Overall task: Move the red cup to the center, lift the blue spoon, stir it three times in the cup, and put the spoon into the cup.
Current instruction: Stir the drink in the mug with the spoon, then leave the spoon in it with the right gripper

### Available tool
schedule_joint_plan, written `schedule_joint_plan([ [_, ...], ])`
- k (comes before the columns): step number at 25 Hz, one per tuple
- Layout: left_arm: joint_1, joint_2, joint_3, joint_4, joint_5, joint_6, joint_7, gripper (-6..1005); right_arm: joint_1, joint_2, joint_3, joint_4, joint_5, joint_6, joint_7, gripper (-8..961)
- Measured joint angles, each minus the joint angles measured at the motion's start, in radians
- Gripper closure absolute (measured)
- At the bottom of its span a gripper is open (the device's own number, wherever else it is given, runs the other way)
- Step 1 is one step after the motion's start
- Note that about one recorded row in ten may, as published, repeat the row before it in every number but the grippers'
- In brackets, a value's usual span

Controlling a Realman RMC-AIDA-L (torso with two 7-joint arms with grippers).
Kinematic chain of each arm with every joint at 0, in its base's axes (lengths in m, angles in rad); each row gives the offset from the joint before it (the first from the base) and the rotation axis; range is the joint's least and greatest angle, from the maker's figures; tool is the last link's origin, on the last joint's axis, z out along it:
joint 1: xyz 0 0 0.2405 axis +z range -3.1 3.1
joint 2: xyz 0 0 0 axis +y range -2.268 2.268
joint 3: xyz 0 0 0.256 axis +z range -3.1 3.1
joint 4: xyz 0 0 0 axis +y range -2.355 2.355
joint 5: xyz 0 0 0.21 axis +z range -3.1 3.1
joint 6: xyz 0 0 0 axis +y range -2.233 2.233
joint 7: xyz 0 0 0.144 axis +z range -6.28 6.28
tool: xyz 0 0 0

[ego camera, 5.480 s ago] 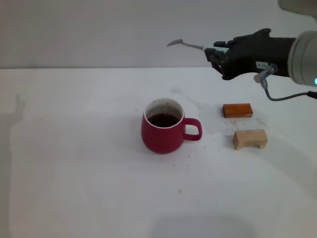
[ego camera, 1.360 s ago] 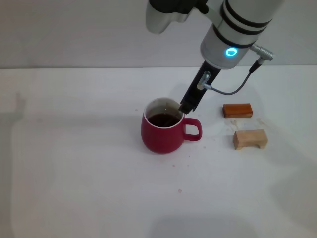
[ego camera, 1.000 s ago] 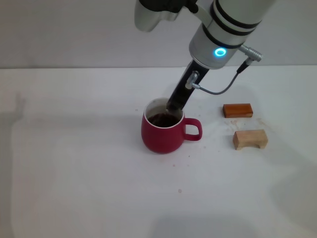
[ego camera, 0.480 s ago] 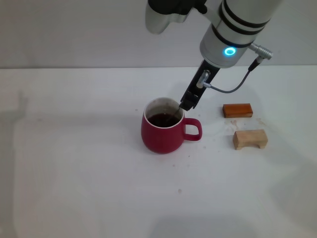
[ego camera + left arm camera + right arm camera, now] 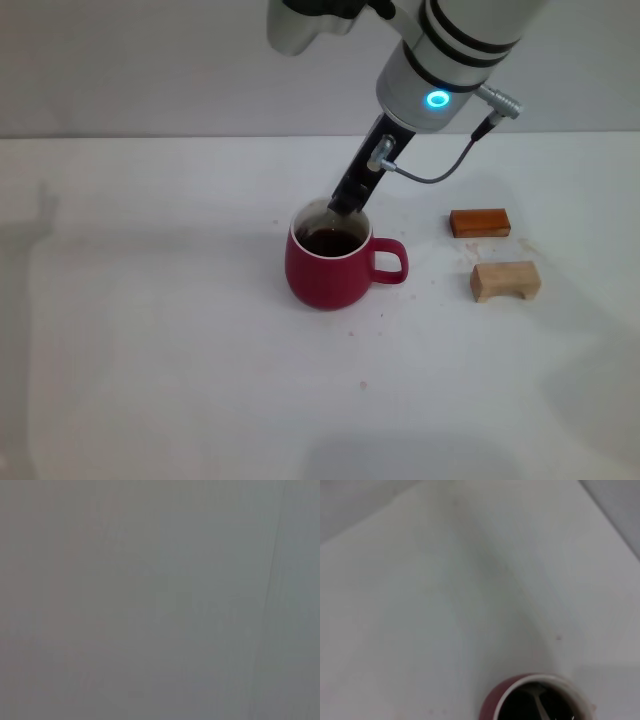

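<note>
One right gripper [image 5: 348, 203] over red cup [image 5: 328, 270], blue spoon [image 5: 540, 706] dipped inside

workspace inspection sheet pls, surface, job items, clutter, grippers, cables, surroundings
surface: white table, a few small specks near the cup
job's things: red cup upright near the middle, dark liquid inside, handle toward the blocks; blue spoon, grey neck dipping into the liquid, handle hidden
clutter: orange block and tan block to the cup's right, apart from it
grippers: right gripper just above the cup's rim; left gripper nothing seen
cables: grey cable looping beside the right wrist
surroundings: plain grey wall behind the table
</note>
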Motion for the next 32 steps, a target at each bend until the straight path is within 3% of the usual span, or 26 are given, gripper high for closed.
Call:
schedule_joint_plan([
  [7, -0.007, 0.000, 0.000, -0.002, 0.000, 0.000, 0.000, 137, 0.000, -0.001, -0.005, -0.013, -0.080, 0.002, 0.019, 801],
  [15, -0.007, 0.001, 0.000, 0.002, 0.000, 0.000, 0.000, 138, -0.005, 0.001, -0.012, -0.006, -0.006, 0.067, 0.008, 801],
  [24, -0.001, 0.002, -0.002, -0.002, 0.000, 0.005, 0.000, 138, -0.017, 0.001, -0.014, 0.002, -0.001, -0.006, 0.015, 800],
  [32, -0.005, 0.002, -0.003, 0.006, 0.000, 0.006, 0.000, 137, -0.026, 0.003, -0.104, 0.006, -0.003, -0.032, 0.033, 799],
])
